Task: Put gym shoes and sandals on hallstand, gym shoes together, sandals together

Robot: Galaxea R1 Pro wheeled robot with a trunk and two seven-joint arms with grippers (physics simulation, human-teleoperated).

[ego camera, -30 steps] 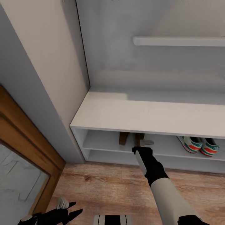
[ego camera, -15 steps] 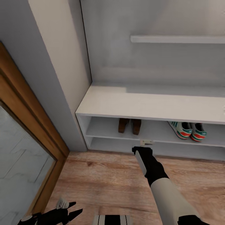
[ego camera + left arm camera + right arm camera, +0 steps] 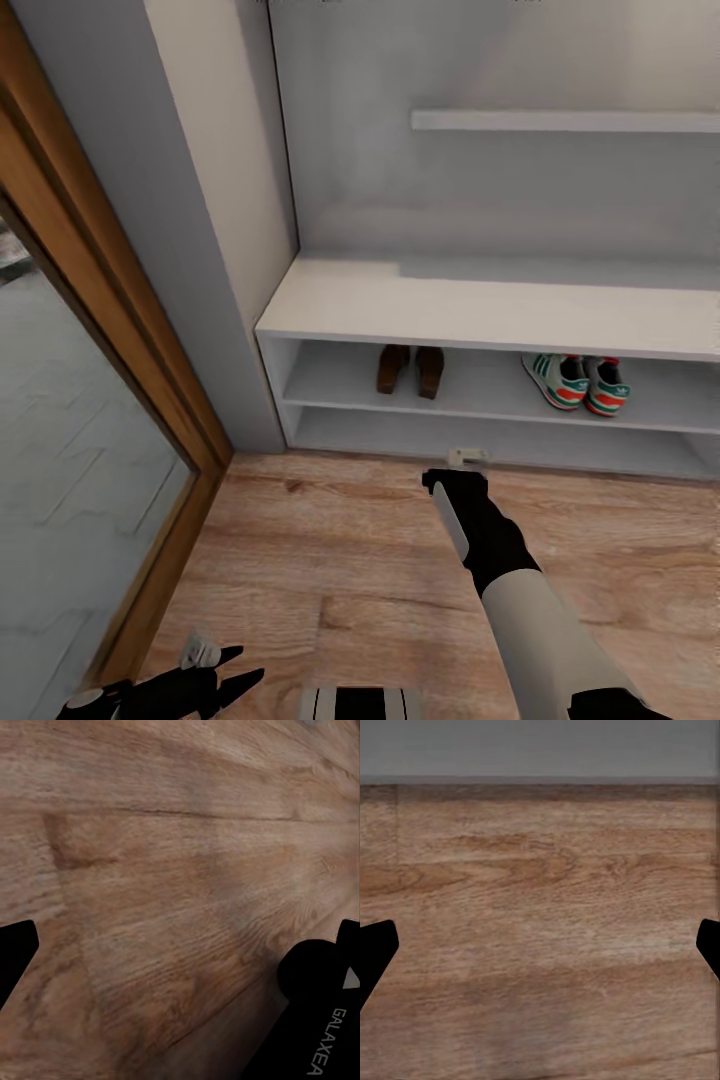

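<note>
The one readable text is the word "GALAXEA", in pale capitals running along the black body of the left arm [image 3: 315, 1020], beside a small pale triangle mark; the logos on the gym shoes [image 3: 575, 383] are too small to read

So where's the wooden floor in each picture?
Head view: the corridor floor covers the lower half, in front of the hallstand.
Left wrist view: the corridor floor spreads across the picture.
Right wrist view: the corridor floor lies under a grey strip, probably the hallstand.
Shared landmark: the hallstand's grey edge meeting the planks.
</note>
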